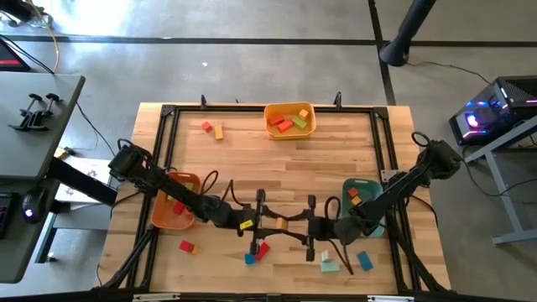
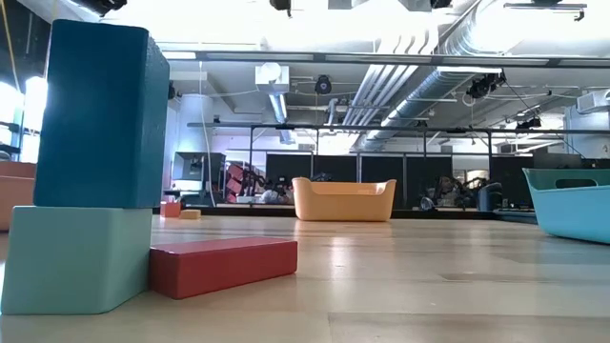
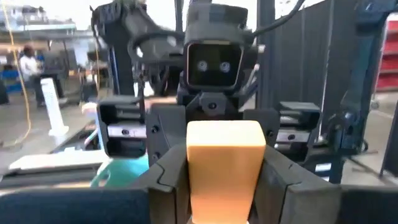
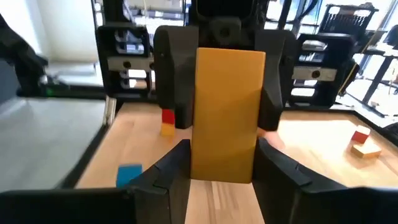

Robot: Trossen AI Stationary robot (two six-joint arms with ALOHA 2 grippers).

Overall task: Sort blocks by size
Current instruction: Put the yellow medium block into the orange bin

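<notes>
An orange bar block (image 1: 281,224) is held between my two grippers over the table's near middle. My left gripper (image 1: 267,223) is shut on it from the left and my right gripper (image 1: 299,225) from the right. The bar shows upright in the left wrist view (image 3: 224,162) and in the right wrist view (image 4: 227,118). Loose blocks lie on the table: a yellow one (image 1: 246,224), red ones (image 1: 186,247) (image 1: 263,250), blue ones (image 1: 250,258) (image 1: 364,261) and a teal one (image 1: 330,267). Neither gripper shows in the low view. My left gripper pinches the bar from the left between its two fingers (image 3: 168,180), one on each side face. The fingers come level from the table's left and lie across the bar. The bar stands upright. My right gripper pinches the bar from the right between its two fingers (image 4: 171,171), one on each side face. The fingers come level from the table's right and lie across the bar. The table's wood shows beneath the bar.
An orange tray (image 1: 172,210) stands at the left, a yellow tray (image 1: 289,120) with blocks at the far edge, and a teal tray (image 1: 365,201) with blocks at the right. A red block and an orange block (image 1: 211,129) lie far left. Black rails frame the table.
</notes>
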